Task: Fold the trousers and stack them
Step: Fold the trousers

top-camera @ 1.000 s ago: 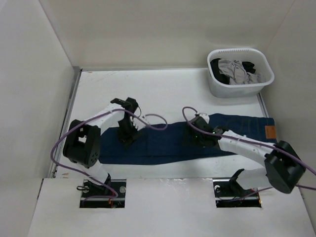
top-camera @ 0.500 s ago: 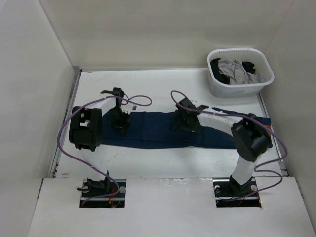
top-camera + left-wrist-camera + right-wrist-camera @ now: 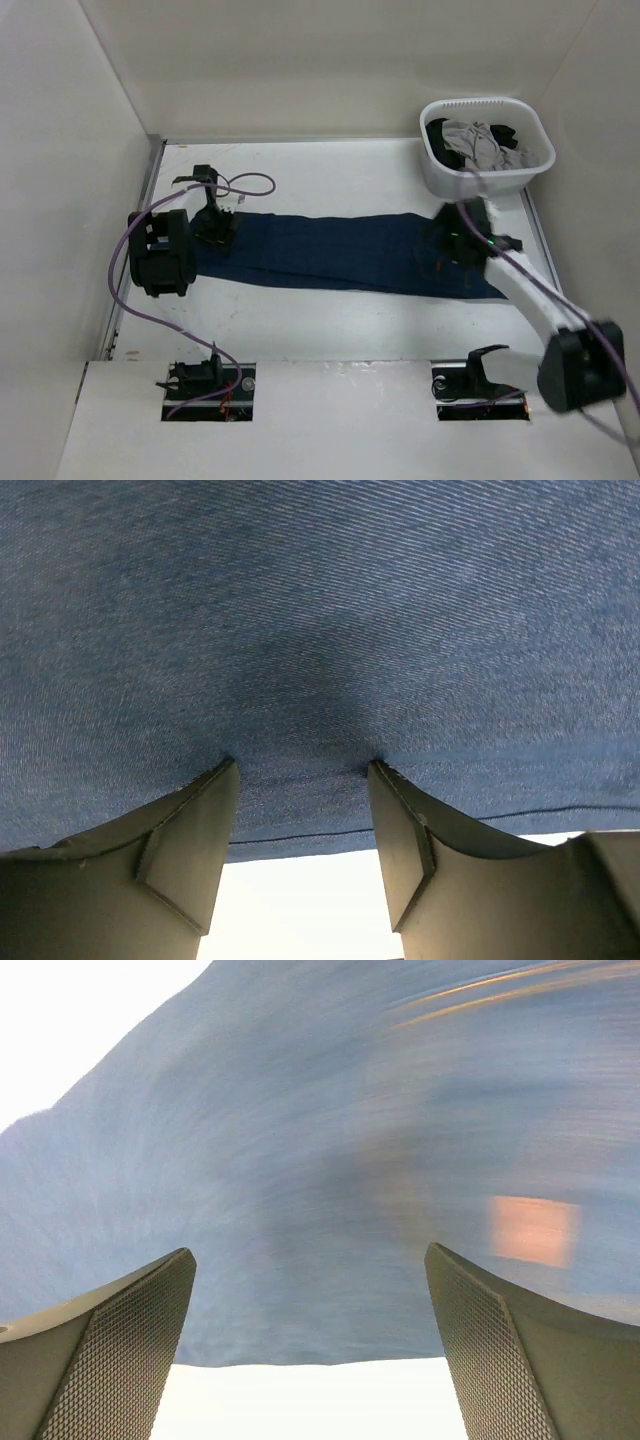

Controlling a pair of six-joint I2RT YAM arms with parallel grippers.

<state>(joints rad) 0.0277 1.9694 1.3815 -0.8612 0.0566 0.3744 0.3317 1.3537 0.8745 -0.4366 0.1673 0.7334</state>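
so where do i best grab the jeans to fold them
At the two short ends, from above: the trousers lie flat in one long strip, so only edges can be pinched. The left gripper and right gripper, jaws open, sit over those ends.

left arm (image 3: 160,252): folded back, dark elbow block raised on the left side, forearm reaching forward from it, wrist pitched down. left gripper (image 3: 213,228) sits low, pointing down, at the far-left end of the reach; its fingers (image 3: 190,840) are parted with a moderate gap. right arm (image 3: 530,300): elbow low near its base on the right, white forearm stretched forward and inward. right gripper (image 3: 456,243) points down, fingers (image 3: 110,1350) spread wide, more than the left pair. right wrist view is blurred. the two grippers are well apart.
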